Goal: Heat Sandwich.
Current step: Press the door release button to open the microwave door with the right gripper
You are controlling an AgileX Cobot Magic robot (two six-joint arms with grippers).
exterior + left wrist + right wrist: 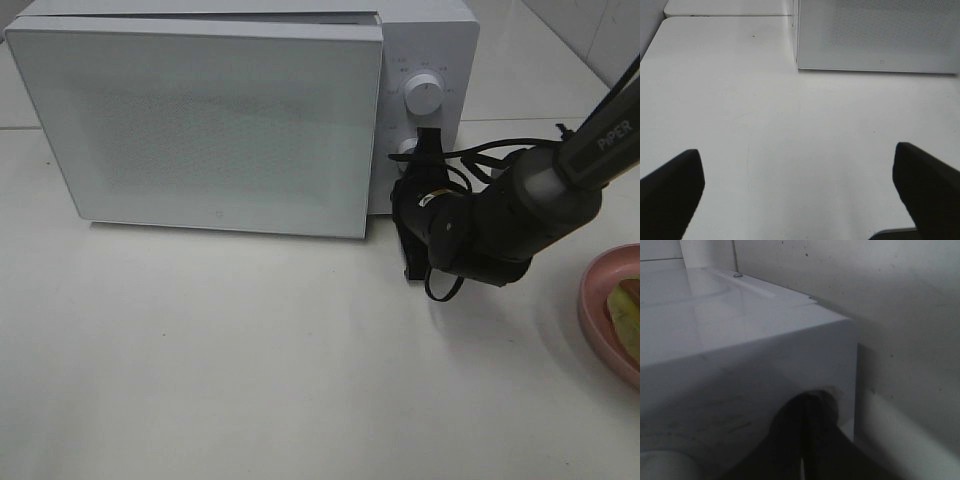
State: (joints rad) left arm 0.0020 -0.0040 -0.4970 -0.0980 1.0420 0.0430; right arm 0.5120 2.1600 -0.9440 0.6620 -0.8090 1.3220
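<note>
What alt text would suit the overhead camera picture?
A robot's shut black gripper is at the lower knob of a white microwave on a pale counter. A pink plate with a sandwich is cut off at the right edge.

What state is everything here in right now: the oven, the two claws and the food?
Microwave door: slightly ajar.
Left gripper: open, holding nothing.
Right gripper: shut, tip at the control panel.
Sandwich: on the pink plate, outside the oven.
</note>
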